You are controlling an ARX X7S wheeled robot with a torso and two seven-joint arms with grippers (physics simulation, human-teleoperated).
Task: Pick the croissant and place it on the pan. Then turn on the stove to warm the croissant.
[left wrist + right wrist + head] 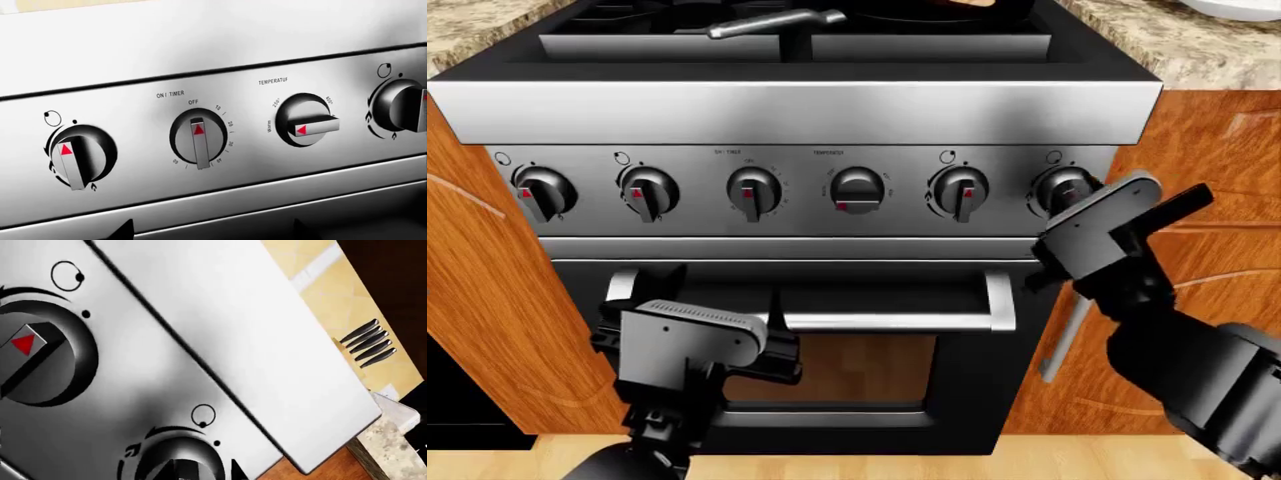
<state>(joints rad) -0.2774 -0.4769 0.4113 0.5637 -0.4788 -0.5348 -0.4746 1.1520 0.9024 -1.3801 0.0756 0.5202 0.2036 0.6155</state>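
Observation:
The stove (827, 110) fills the head view, with six knobs along its steel front. My right gripper (1065, 195) reaches the far-right knob (179, 466), and its fingertips (235, 471) sit close on either side of the knob's bar. My left gripper (701, 315) hangs open low in front of the oven door, its tips (127, 231) far apart and facing the timer knob (198, 142). On the back grates lies the pan (921, 12), its silver handle (777, 22) pointing left. A brown sliver of the croissant (968, 3) shows in it at the frame's edge.
The oven door handle (881, 322) runs across just behind my left gripper. Wooden cabinets (481, 300) flank the stove on both sides. Granite counter (1148, 40) lies to the right, with a white plate's rim (1241, 8) at the corner.

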